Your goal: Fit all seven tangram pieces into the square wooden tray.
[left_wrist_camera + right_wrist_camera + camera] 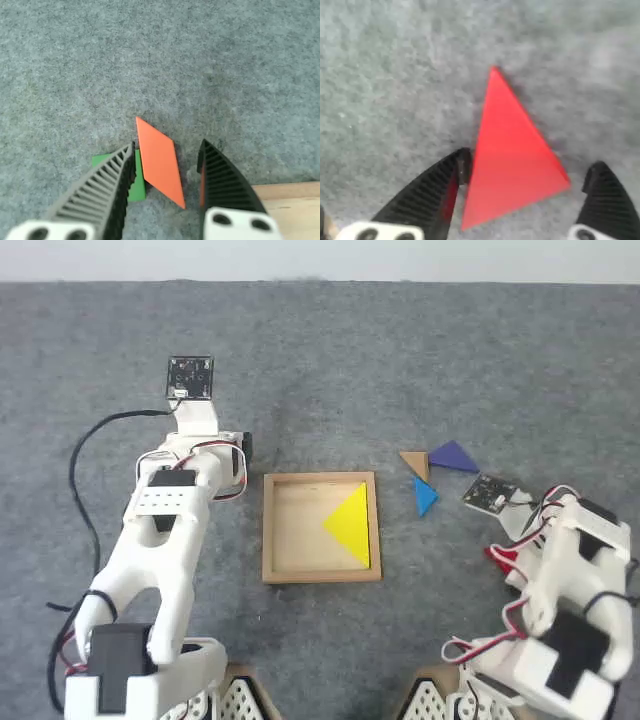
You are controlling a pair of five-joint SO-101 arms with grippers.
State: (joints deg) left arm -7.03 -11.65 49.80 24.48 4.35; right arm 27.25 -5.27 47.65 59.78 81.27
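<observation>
Tray: the square wooden tray (pixel 298 535) lies flat at the centre of the high view, on grey felt (pixel 330 360).
Inside the tray: a yellow triangle (pixel 352 523) lies against the right wall, its long edge along that wall and its point toward the tray's middle. The remaining floor is bare wood.
Loose group: a brown triangle (pixel 416 463), a purple triangle (pixel 453 456) and a blue triangle (pixel 424 496) lie close together on the felt, right of the tray and slightly above its top edge. Brown and purple sit side by side, with blue just below brown.
Left arm: the left arm (pixel 165 530) stands at the left of the high view, its wrist just off the tray's upper left corner.
Left gripper: the left gripper (pixel 168 146) is partly open, pointing down at the felt. An orange parallelogram (pixel 159 161) lies flat between the jaws, and I cannot tell whether either finger touches it. A green piece (pixel 131 177) lies beside the orange one, partly under one finger. A corner of the tray shows near the other finger.
Right arm: the right arm (pixel 570 580) stands at the lower right of the high view, well apart from the tray.
Right gripper: the right gripper (pixel 531 160) is released, with its jaws straddling a red triangle (pixel 512 160) that lies flat on the felt. One finger is right at the triangle's edge and the other stands just clear of its corner.
</observation>
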